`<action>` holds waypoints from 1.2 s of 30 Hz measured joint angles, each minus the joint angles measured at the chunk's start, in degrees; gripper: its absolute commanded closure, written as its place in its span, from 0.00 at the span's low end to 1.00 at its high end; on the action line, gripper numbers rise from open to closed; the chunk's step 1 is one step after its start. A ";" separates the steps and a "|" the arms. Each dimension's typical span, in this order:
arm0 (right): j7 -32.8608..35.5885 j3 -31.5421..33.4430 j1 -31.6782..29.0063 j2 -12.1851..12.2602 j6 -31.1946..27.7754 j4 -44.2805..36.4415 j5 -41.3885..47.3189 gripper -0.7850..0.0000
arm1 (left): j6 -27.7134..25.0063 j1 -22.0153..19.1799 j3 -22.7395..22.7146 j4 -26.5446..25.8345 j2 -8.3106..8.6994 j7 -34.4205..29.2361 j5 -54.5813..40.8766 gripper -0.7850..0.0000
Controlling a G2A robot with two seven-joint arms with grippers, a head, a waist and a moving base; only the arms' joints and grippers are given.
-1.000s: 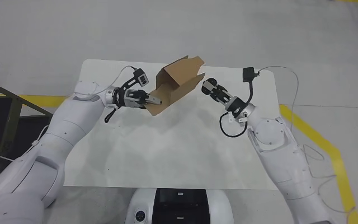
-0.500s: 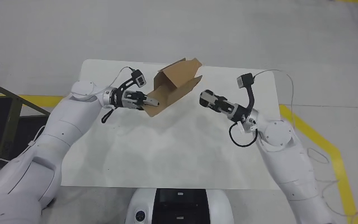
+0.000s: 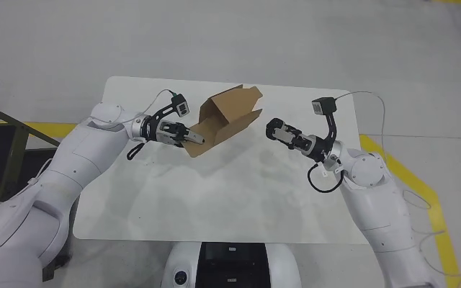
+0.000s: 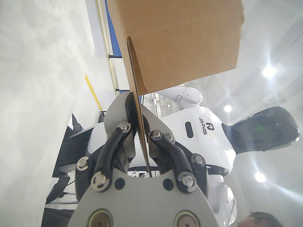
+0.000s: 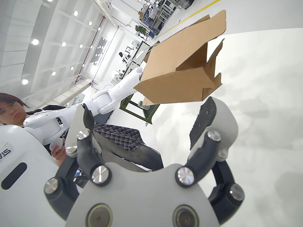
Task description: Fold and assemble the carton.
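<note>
A brown carton [image 3: 225,117] is held tilted above the white table [image 3: 216,194], its open end with loose flaps facing the far right. My left gripper [image 3: 193,137] is shut on a flap at the carton's near-left end; the left wrist view shows that flap [image 4: 137,109] edge-on between the left gripper [image 4: 138,116], with the carton [image 4: 175,29] beyond. My right gripper [image 3: 271,129] stands open to the right of the carton, apart from it. In the right wrist view the carton [image 5: 180,72] hangs beyond the right gripper [image 5: 146,116].
The table's far-right corner [image 3: 338,97] lies behind the right arm. A dark metal frame [image 3: 14,137] stands off the table's left side. A yellow floor line [image 3: 403,173] runs past the right edge.
The right gripper has drawn back from the carton's open end toward the right and nearer. The left gripper has kept its hold, and the carton has tilted and shifted slightly nearer.
</note>
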 measured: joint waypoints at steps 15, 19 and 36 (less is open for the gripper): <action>0.00 0.00 0.00 0.00 0.00 0.00 -0.01 0.03 | -0.01 0.00 0.00 0.00 0.00 0.00 0.01 1.00; 0.00 0.00 0.00 0.00 0.00 0.00 -0.01 0.00 | -0.01 0.00 0.00 0.00 0.00 0.00 0.00 1.00; -0.14 -0.01 -0.55 0.18 2.92 -0.57 1.05 0.00 | 1.65 0.56 -0.44 -2.58 0.17 0.48 2.73 1.00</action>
